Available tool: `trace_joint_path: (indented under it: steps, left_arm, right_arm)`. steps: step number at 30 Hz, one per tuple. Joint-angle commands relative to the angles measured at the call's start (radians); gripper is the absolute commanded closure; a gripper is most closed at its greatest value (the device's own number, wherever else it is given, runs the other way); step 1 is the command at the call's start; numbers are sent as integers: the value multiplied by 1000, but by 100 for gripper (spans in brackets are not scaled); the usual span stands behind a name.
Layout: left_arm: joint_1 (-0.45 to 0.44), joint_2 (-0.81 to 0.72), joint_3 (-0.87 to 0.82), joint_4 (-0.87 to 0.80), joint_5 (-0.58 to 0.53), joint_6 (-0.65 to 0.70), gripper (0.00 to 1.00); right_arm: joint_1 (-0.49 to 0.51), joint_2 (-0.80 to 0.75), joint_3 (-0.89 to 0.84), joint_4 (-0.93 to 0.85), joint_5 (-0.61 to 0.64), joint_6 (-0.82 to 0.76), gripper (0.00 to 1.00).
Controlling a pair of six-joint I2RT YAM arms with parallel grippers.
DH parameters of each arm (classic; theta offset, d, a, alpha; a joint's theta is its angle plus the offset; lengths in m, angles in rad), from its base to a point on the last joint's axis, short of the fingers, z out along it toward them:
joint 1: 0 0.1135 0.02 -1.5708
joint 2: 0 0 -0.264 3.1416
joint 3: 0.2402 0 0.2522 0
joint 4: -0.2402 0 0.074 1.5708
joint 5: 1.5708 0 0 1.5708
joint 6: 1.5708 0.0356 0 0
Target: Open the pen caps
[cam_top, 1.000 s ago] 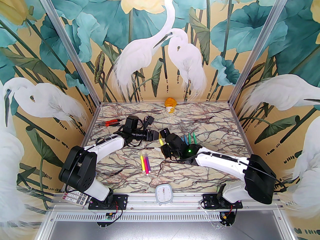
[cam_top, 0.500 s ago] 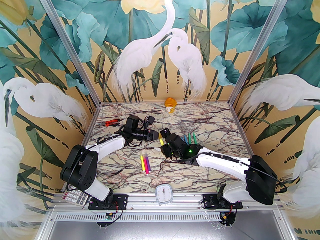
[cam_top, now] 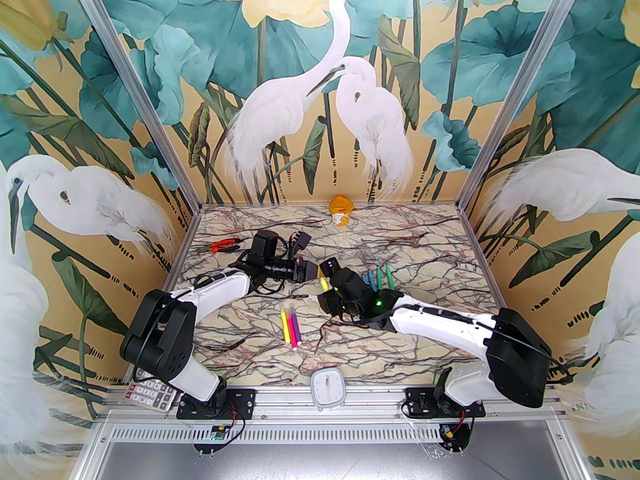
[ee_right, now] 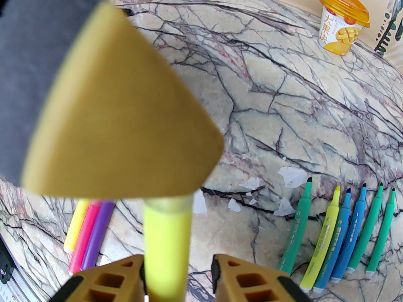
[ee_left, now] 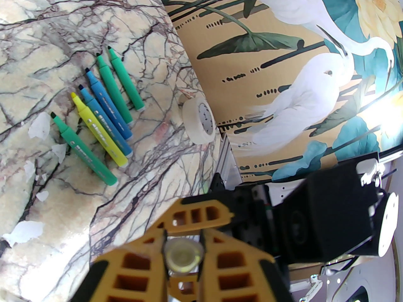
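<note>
In the top view, the yellow pen [cam_top: 325, 284] is held between the two arms over the middle of the table [cam_top: 440, 258], so that it can be pulled from both ends. The left gripper [cam_top: 311, 270] is set on its far end and the right gripper [cam_top: 326, 296] round its near part. Compared with a second ago, the left gripper is in much the same place. Three capped pens [cam_top: 291, 325] lie nearer, and the uncapped row [cam_top: 380, 277] lies to the right.

In the left wrist view, the pen cap [ee_left: 184, 255] is seen end-on. It is clamped between tightly closed jaws, presumably so that it is kept while the body is drawn away.

In the right wrist view, the pen's body touches one finger only and a gap shows at the other. The jaws stand partly apart, so the grip is judged loosened, perhaps for regripping.
</note>
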Motion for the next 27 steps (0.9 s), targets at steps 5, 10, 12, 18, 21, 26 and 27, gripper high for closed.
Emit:
trace_joint_path:
  steps: [5,10,12,18,21,26,27]
  left_arm:
    - [-8,1,16,26,43,-11,95]
    - [-8,3,21,19,23,-5,97]
    - [-9,7,23,17,7,-5,97]
    - [-9,10,34,4,-49,-5,100]
    - [-5,10,35,2,-85,-7,100]
    - [6,27,43,14,-108,-41,100]
    - [9,30,43,21,-111,-50,100]
  right_arm:
    - [-4,20,13,32,-10,-10,72]
    - [-4,16,8,31,-19,-11,84]
    - [-4,16,3,29,-23,-10,86]
    - [-4,8,-20,7,-27,-8,91]
    - [-4,-8,-51,4,-27,-3,92]
    - [-4,-43,-103,4,-29,5,93]
    - [-5,-48,-110,2,-31,5,94]
